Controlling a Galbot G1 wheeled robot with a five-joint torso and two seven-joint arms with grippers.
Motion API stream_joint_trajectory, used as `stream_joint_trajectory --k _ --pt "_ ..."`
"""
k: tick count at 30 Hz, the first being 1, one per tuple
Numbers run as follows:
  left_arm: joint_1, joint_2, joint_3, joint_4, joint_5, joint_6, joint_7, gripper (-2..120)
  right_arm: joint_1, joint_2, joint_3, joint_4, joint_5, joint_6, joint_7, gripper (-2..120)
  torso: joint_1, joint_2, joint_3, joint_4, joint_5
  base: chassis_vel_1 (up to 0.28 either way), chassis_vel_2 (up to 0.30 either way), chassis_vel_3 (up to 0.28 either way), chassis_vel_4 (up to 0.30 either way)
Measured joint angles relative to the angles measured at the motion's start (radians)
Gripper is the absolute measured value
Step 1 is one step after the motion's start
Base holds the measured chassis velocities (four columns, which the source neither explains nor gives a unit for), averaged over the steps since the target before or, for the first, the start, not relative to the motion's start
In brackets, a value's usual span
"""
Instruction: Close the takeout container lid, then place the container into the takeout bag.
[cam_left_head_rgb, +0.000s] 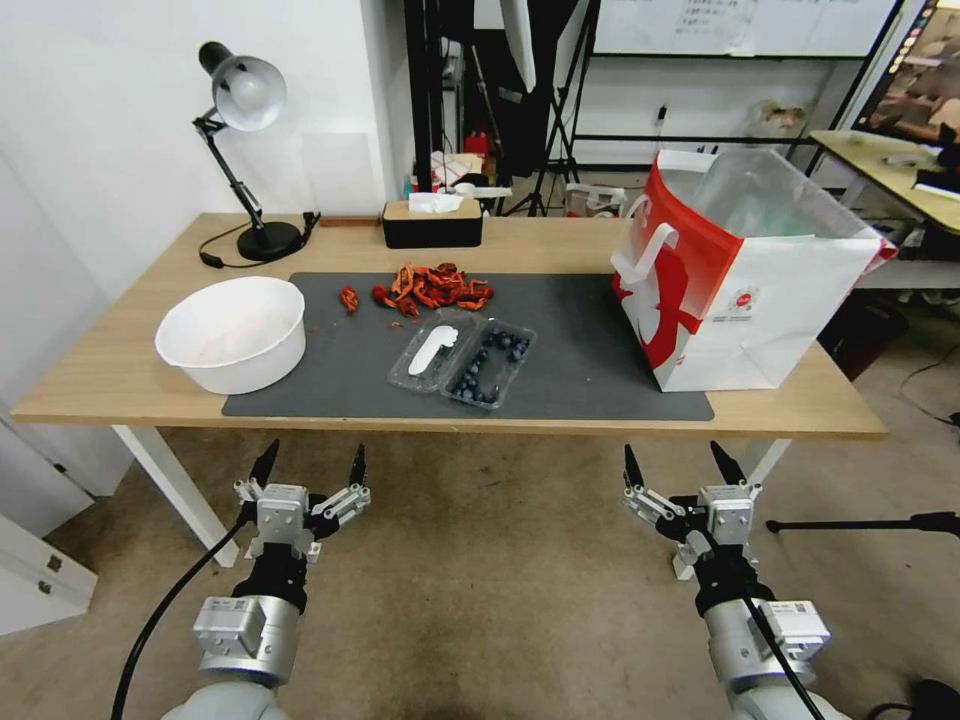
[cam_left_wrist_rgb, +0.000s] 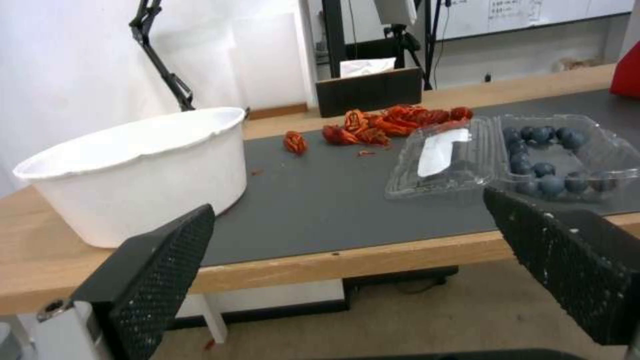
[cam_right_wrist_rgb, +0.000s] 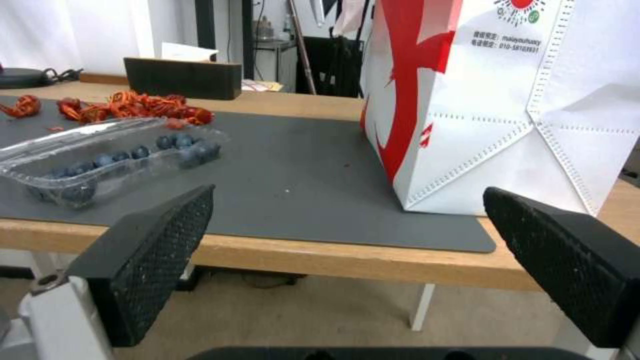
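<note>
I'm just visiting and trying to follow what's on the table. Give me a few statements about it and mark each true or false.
1. The takeout container lid lies folded open beside the berries. True.
2. The container sits inside the takeout bag. False: it rests on the dark mat, apart from the bag.
3. The left tool grips the white bowl. False: it is open, hanging in front of the table, touching nothing.
4. The right tool is open, below the table's front edge. True.
5. Red crayfish lie on the mat behind the container. True.
6. The bag has tipped over. False: it stands upright.
</note>
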Motion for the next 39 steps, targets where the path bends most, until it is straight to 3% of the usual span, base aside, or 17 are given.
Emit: stream_joint_trajectory --k 14,16,17,19,22,23,26,27,30,39 --pt "0.000 0.001 0.001 0.000 -0.001 0.000 -0.001 100 -0.003 0.002 0.005 0.005 -0.005 -0.004 -0.010 100 0.000 0.000 0.000 0.0003 0.0005 0.000 0.000 0.000 0.000" --pt "-0.001 0.003 0.001 0.000 -0.004 0.000 -0.004 100 -0.018 0.018 0.020 0.030 -0.015 -0.013 -0.032 100 0.000 0.000 0.000 0.0009 0.0006 0.000 0.000 0.000 0.000" --pt "-0.002 0.007 0.005 -0.001 -0.008 0.001 -0.007 100 -0.040 0.049 0.032 0.062 -0.027 -0.021 -0.053 100 0.000 0.000 0.000 -0.0007 -0.0009 0.000 0.000 0.000 0.000" --pt "-0.004 0.017 0.011 -0.003 -0.022 0.004 -0.021 100 -0.049 0.061 0.037 0.070 -0.031 -0.025 -0.060 100 0.000 0.000 0.000 -0.0004 -0.0004 0.000 0.000 0.000 0.000" --pt "-0.030 0.097 0.067 -0.027 -0.124 0.032 -0.116 100 -0.053 0.072 0.042 0.074 -0.032 -0.022 -0.064 100 0.000 0.000 0.000 0.0000 0.0000 0.000 0.000 0.000 0.000" --pt "-0.030 0.097 0.067 -0.027 -0.124 0.032 -0.116 100 -0.053 0.072 0.042 0.074 -0.032 -0.022 -0.064 100 0.000 0.000 0.000 0.0000 0.0000 0.000 0.000 0.000 0.000" --pt "-0.058 0.187 0.130 -0.052 -0.238 0.063 -0.224 100 -0.055 0.076 0.043 0.077 -0.033 -0.017 -0.064 100 0.000 0.000 0.000 0.0000 -0.0001 0.000 0.000 0.000 0.000" --pt "-0.058 0.187 0.130 -0.052 -0.238 0.063 -0.224 100 -0.055 0.076 0.043 0.077 -0.033 -0.017 -0.064 100 0.000 0.000 0.000 0.0000 -0.0001 0.000 0.000 0.000 0.000" --pt "-0.085 0.279 0.195 -0.078 -0.357 0.091 -0.333 100 -0.055 0.079 0.046 0.083 -0.033 -0.016 -0.064 100 0.000 0.000 0.000 -0.0006 0.0001 0.000 0.000 0.000 0.000" --pt "-0.082 0.293 0.206 -0.075 -0.383 0.067 -0.350 100 -0.057 0.081 0.050 0.086 -0.033 -0.016 -0.066 100 0.000 0.000 0.000 0.0000 0.0000 0.000 0.000 0.000 0.000"
